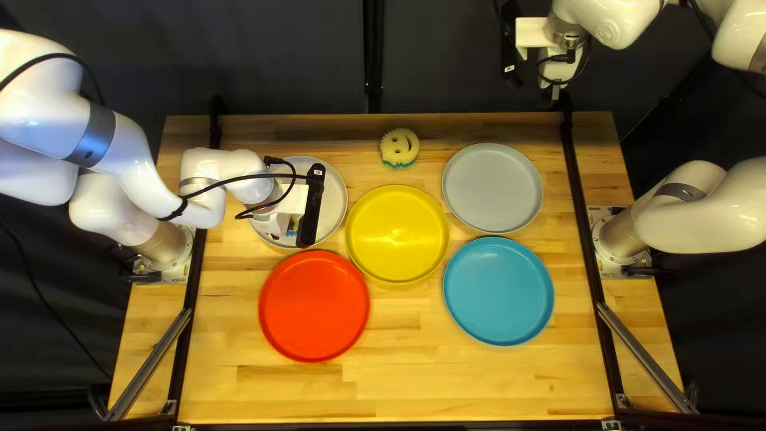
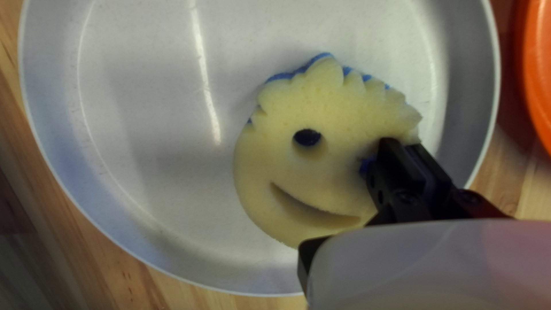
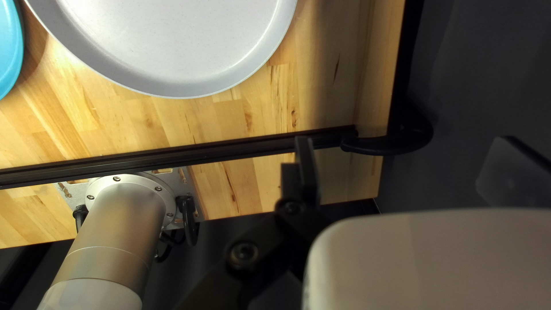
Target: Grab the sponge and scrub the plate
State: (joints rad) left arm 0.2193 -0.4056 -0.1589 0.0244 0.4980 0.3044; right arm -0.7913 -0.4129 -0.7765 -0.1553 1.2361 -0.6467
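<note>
The white plate (image 1: 335,219) holds a round sponge (image 2: 304,172), lying face up, notched edge toward the yellow plate (image 1: 396,234); it has no clear long axis. The left gripper (image 1: 283,222) pinches its rim, one finger through an eye. Beside the white plate stands the red plate (image 1: 313,306); inside, wider bare floor lies opposite that side. The right gripper (image 1: 555,96), fingers spread, hangs well apart from the white plate, past the counter's (image 1: 495,383) far edge.
</note>
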